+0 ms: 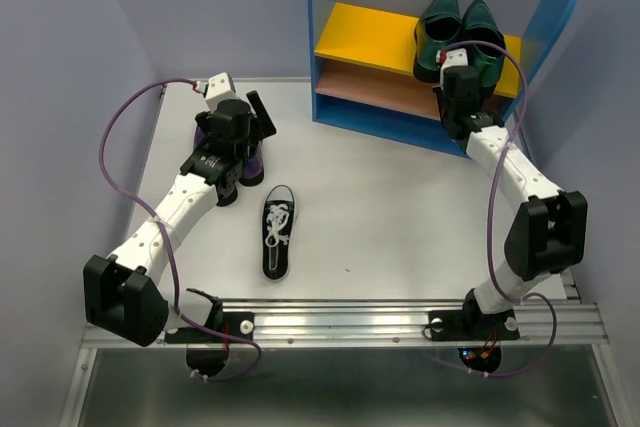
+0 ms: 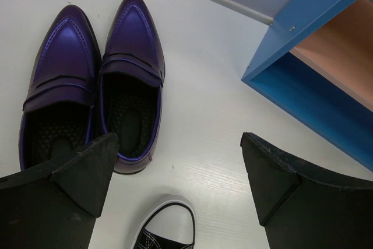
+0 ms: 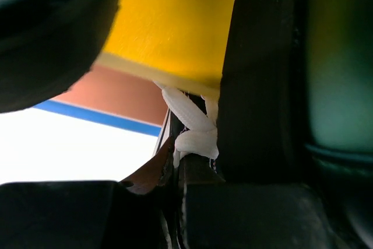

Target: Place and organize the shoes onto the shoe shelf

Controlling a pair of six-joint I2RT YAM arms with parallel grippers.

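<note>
Glossy dark green pointed loafers (image 1: pixel 458 32) sit on the yellow board (image 1: pixel 365 32) of the blue-sided shoe shelf (image 1: pixel 322 27). Beside them, the right end effector (image 3: pixel 178 170) is clenched on a white shoelace (image 3: pixel 192 121). The left end effector (image 2: pixel 179 144) gapes above shiny purple loafers (image 2: pixel 93 86) on the white table (image 2: pixel 204 86).

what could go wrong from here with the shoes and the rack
1. The right claw is shut on only the white shoe laces, right at the front edge of the yellow upper board. Whatever hangs from them could swing, snag that edge or slip free.
2. The glossy dark green loafers sit on that board close to this claw, so a careless move might knock them off.
3. The left claw is open by the touching dark purple loafers and may drag both.
</note>
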